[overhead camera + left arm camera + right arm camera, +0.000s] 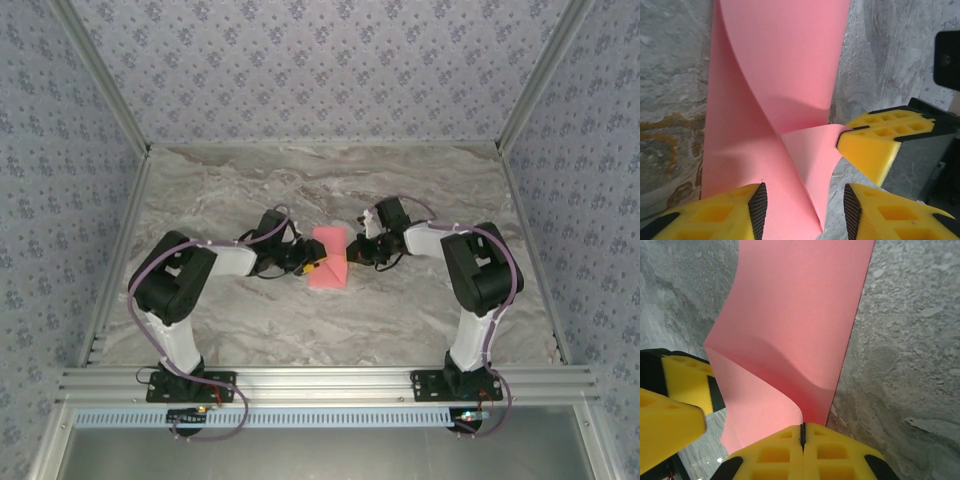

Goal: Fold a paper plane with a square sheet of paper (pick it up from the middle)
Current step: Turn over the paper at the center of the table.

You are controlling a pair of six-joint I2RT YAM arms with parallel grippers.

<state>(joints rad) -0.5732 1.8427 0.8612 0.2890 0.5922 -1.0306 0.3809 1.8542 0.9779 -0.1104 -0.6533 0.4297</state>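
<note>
A grey marbled stone-look table top [430, 310] carries a salmon-pink square sheet of thin paper [330, 258] at its middle, between the two arms, with part of it curled up off the surface. The right gripper [802, 432], with yellow fingers, is pinched fully closed on the sheet's edge. The left gripper [804, 201] stands partly open, with the curled paper between its black pads. I cannot tell whether they touch it.

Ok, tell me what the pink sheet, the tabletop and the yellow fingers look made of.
Sheet: thin matte paper; it curls and bends softly.
Tabletop: marble-look grey veining, possibly stone or a printed laminate.
Fingers: matte yellow plastic with moulded pockets; black pads look rubbery.
</note>
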